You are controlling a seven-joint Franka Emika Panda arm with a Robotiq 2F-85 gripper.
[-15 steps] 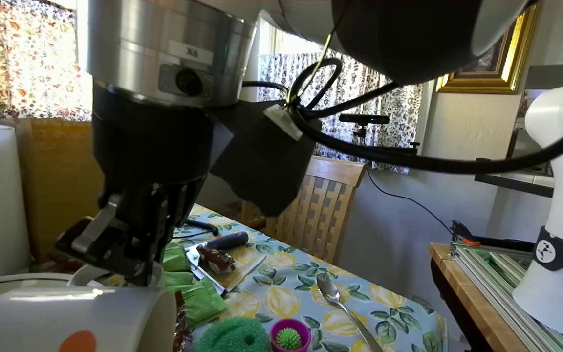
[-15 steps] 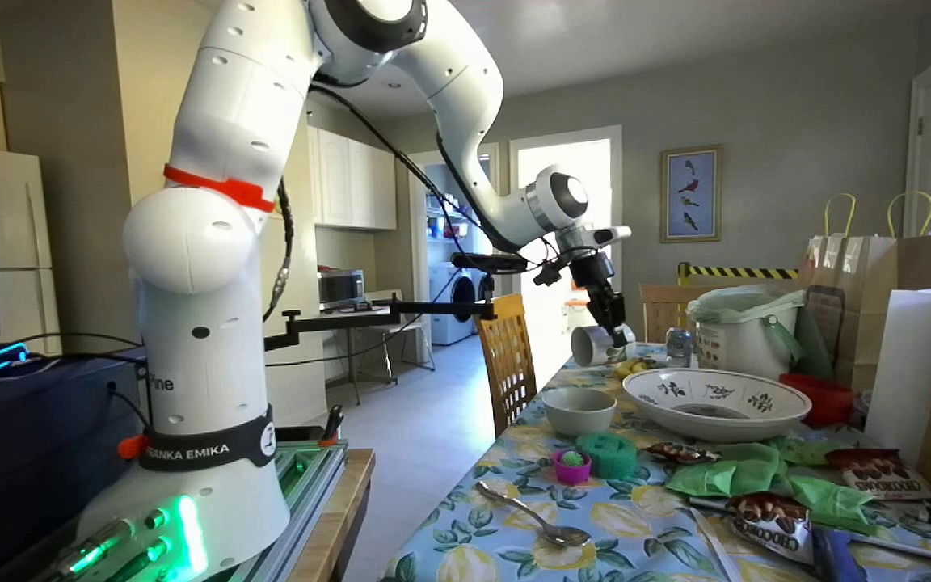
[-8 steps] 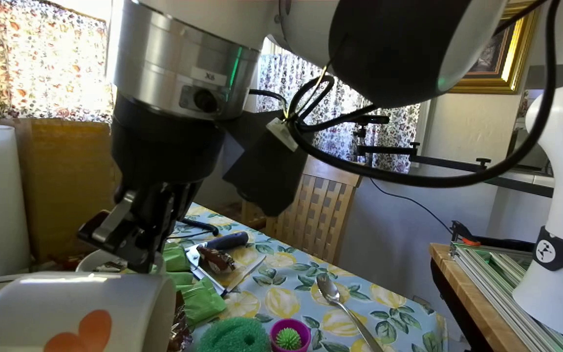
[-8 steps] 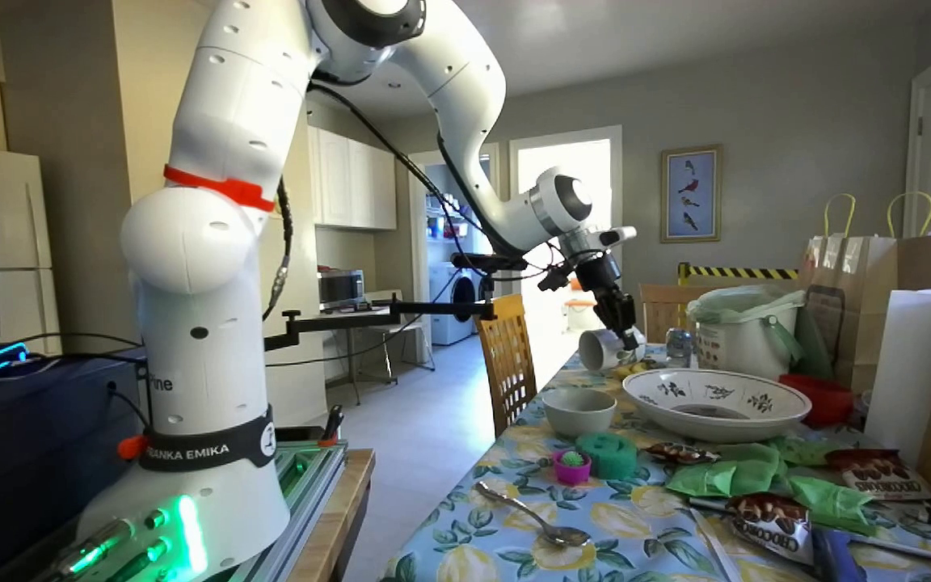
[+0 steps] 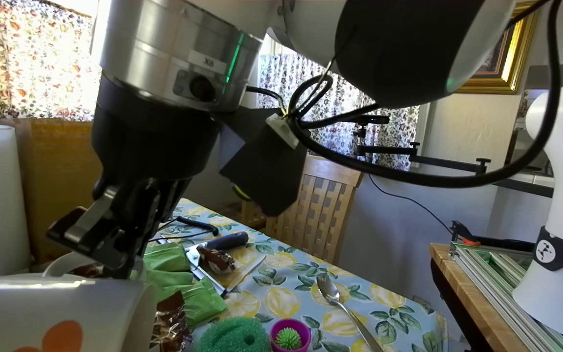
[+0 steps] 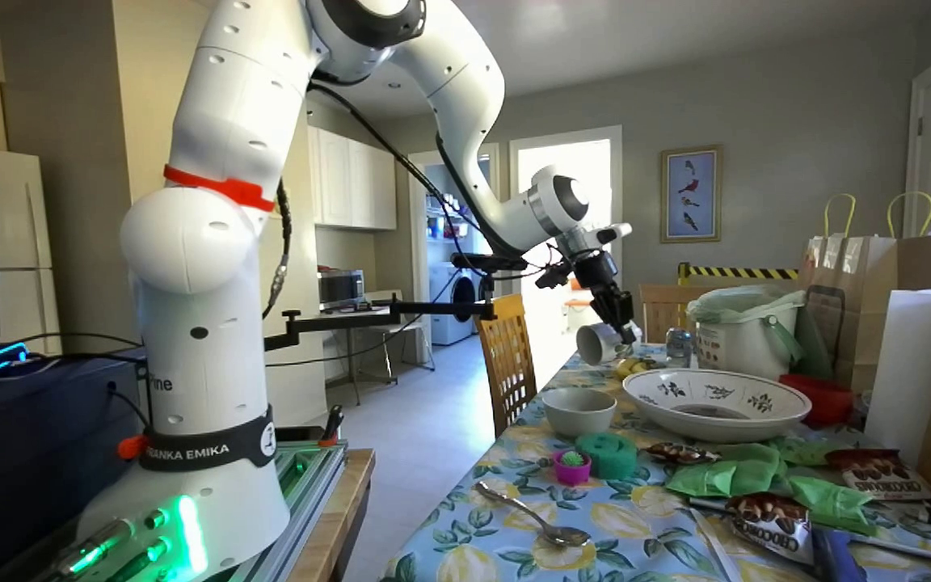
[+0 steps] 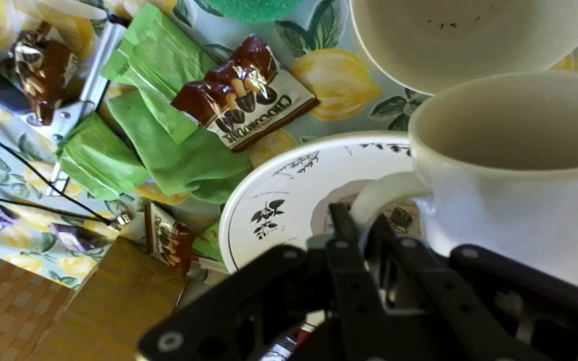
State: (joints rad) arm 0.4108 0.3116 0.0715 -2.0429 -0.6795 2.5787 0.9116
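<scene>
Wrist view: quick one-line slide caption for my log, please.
Pincer gripping a white mug by its handle, patterned dish behind, green packets on the lemon-print tablecloth.

Daylight bleaches the curtain (image 5: 32, 68) and doorway (image 6: 566, 155); up close, the pincer (image 7: 362, 225) looks soft.

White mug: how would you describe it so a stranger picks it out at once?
Find the robot arm stretched over the lemon-patterned tablecloth. Follow it down to the jaws, which are closed on the handle of a white mug. Unlike the pale bowl and leaf-patterned dish nearby, the mug is tipped on its side and bears orange shapes.
</scene>
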